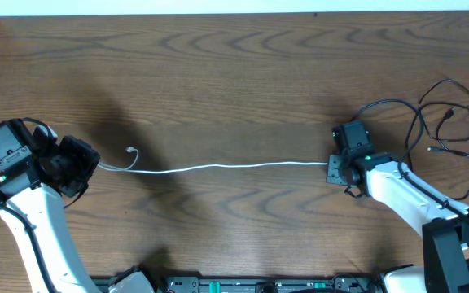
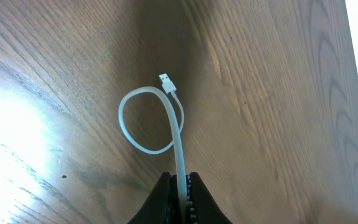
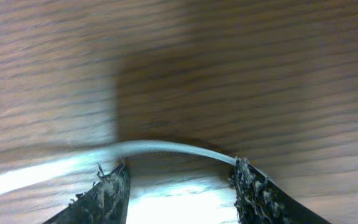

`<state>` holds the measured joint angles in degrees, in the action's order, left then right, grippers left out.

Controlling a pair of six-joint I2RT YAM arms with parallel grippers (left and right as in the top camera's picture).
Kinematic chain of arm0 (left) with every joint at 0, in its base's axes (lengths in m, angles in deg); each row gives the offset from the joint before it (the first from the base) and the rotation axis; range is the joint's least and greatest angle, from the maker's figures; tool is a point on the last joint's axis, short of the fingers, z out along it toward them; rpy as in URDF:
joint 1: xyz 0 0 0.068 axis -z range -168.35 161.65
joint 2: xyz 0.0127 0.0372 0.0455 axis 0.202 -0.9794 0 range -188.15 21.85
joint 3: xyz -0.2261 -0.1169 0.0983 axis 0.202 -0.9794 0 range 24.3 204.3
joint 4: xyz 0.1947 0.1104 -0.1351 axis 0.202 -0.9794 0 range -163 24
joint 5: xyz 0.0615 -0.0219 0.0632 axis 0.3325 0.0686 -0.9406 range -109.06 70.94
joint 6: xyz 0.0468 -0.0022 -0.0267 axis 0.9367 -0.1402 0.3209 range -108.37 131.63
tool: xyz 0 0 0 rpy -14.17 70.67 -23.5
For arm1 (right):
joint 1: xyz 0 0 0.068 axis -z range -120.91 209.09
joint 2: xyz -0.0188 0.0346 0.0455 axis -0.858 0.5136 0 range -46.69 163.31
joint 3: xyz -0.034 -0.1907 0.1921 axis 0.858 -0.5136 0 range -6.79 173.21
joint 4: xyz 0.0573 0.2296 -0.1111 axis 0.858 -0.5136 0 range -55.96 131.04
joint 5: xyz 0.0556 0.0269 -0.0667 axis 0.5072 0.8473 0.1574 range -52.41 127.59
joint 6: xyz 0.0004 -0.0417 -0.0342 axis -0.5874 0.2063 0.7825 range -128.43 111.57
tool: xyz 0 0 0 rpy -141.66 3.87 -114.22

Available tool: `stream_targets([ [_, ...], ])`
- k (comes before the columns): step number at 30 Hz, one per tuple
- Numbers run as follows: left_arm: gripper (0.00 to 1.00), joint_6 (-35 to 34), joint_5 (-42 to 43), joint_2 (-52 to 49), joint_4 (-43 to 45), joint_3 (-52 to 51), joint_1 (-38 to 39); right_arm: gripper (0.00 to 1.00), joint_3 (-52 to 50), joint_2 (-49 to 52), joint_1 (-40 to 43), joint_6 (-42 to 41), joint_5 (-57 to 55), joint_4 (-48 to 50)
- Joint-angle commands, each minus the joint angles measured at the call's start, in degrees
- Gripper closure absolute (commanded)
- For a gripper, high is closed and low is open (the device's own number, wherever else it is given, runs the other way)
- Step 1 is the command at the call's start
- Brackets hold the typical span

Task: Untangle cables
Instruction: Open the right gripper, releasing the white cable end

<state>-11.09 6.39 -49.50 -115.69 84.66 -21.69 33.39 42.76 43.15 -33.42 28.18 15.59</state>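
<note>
Wood-grain table (image 1: 234,73) fills every view. Overhead, I see the white cable (image 1: 218,167) stretched across mid-frame between both arms. The left gripper (image 2: 180,182) is clamped on it just behind a small loop and the plug. The right gripper (image 3: 179,171) stands with its fingers apart and the cable crossing the gap. The black cable (image 1: 449,112) lies loose at far right.

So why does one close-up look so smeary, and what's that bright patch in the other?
Right wrist view: the whole frame is blurred, white cable included. Left wrist view: sharp, but glare washes out the table at left.
</note>
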Motion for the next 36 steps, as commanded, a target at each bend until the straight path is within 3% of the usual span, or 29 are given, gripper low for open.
stream_targets([
  [1, 0.92, -0.5, -0.7, 0.6, -0.2, 0.8, -0.3, 0.51, -2.4, 2.4, 2.4, 0.4, -4.2, -1.4],
  [17, 0.92, -0.5, -0.7, 0.6, -0.2, 0.8, -0.3, 0.55, -2.4, 2.4, 10.9, 0.2, -7.0, -5.2],
  [24, 0.93, -0.5, -0.4, 0.6, -0.3, 0.8, -0.3, 0.51, -2.4, 2.4, 12.3, 0.2, -6.0, -5.4],
  [36, 0.92, -0.5, 9.2, 0.6, -0.3, 0.8, 2.4, 0.37, -2.4, 2.4, 12.1, 0.3, 15.9, 2.8],
])
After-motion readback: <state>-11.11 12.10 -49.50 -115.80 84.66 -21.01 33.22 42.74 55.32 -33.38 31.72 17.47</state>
